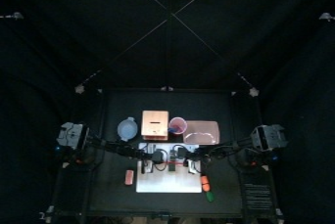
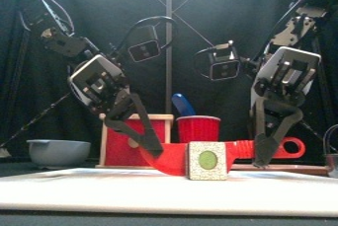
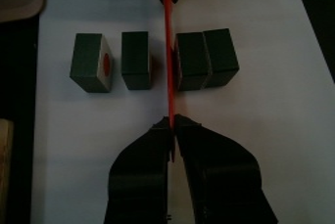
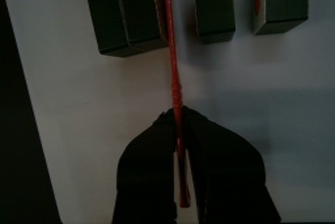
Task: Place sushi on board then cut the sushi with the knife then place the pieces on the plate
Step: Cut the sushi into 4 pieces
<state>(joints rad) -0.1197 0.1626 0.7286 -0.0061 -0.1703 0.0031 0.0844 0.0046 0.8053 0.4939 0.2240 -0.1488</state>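
Knife (image 3: 167,67) crosses the sushi roll (image 3: 135,60) squarely, in the gap between its middle blocks; left gripper (image 3: 169,123) and right gripper (image 4: 171,116) both clamped on it.

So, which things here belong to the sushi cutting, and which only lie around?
In use: sushi pieces, white cutting board, pink tray, red knife held by left gripper and right gripper.
Idle: wooden box, red cup, blue knife, blue-grey bowl.
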